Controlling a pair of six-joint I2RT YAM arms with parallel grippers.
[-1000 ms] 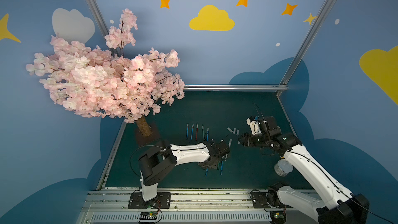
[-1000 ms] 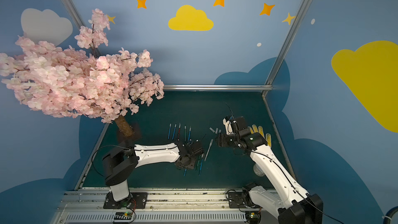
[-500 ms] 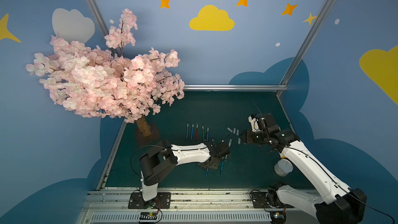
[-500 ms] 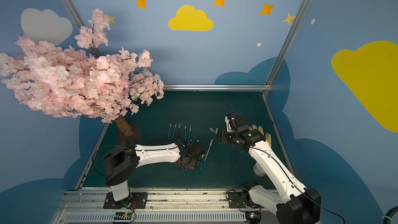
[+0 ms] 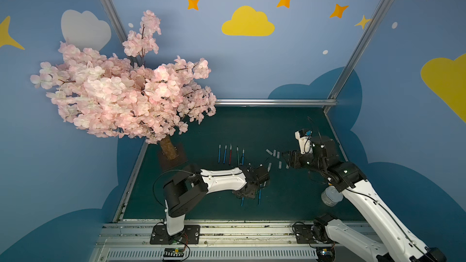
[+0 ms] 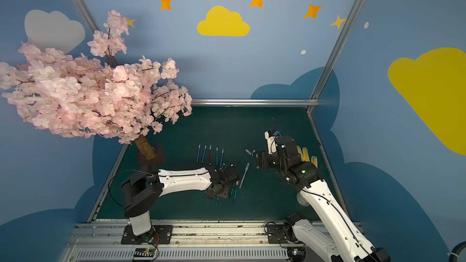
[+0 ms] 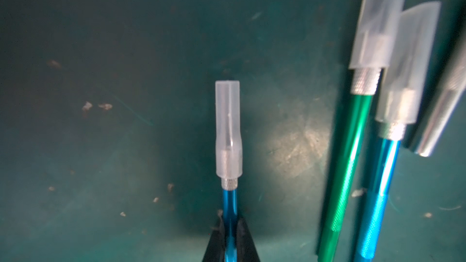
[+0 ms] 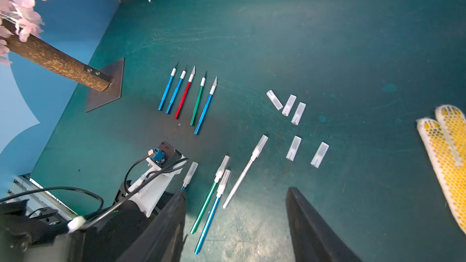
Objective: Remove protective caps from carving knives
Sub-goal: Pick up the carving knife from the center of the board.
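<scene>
Our left gripper is clamped tight on the thin blue metal handle of a capped carving knife, low over the green mat, perhaps resting on it. Its translucent whitish plastic cap looks light, slick and friction-fitted; we would pinch its flat sides. Our right gripper stands wide, empty.

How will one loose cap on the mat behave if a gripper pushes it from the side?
The cap looks thin, hollow and translucent, so it is probably very light and would skid away easily. One end looks flattened, so it likely slides rather than rolls far. A hard pinch may squash it.
</scene>
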